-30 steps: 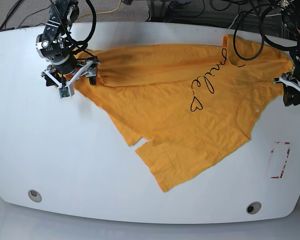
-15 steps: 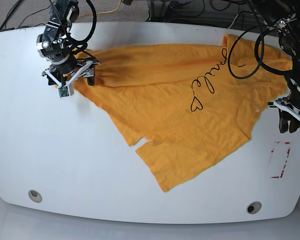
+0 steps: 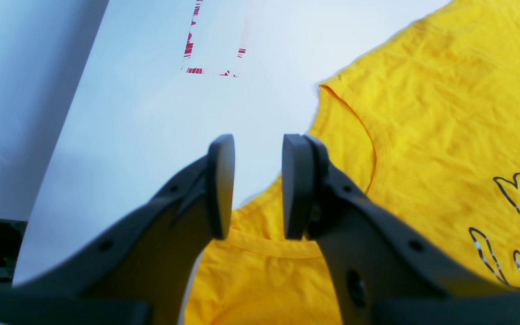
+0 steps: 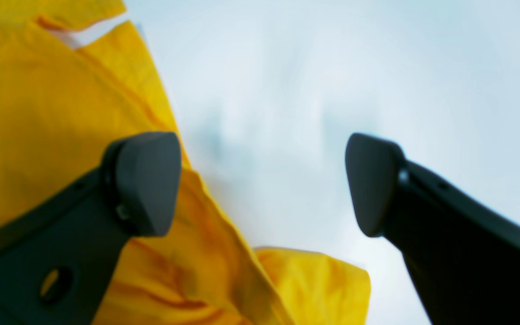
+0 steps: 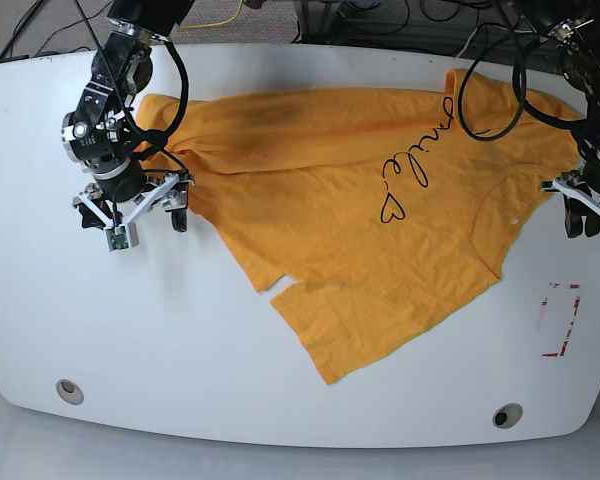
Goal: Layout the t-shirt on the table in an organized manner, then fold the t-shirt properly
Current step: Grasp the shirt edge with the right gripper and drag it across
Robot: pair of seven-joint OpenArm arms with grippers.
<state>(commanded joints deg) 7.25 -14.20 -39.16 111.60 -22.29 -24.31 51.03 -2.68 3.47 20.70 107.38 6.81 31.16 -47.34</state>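
Orange t-shirt [image 5: 320,210], soft, light, likely creasing easily, sprawls from table's [image 5: 180,350] far edge towards near edge! Left gripper [image 3: 257,187], right gripper [image 4: 262,185]: both empty, fingers apart. Best hold: hem corners, pinched through every layer.

Base view: the upper left part of the t-shirt [image 5: 350,220] lies partly hidden behind the right arm [image 5: 120,130]; the left arm [image 5: 590,100] is cut off by the right edge. Left wrist view: the shirt runs past the right and bottom edges, and the fingers [image 3: 224,180] are blurred. Right wrist view: the cloth is blurred and cropped at left and bottom.
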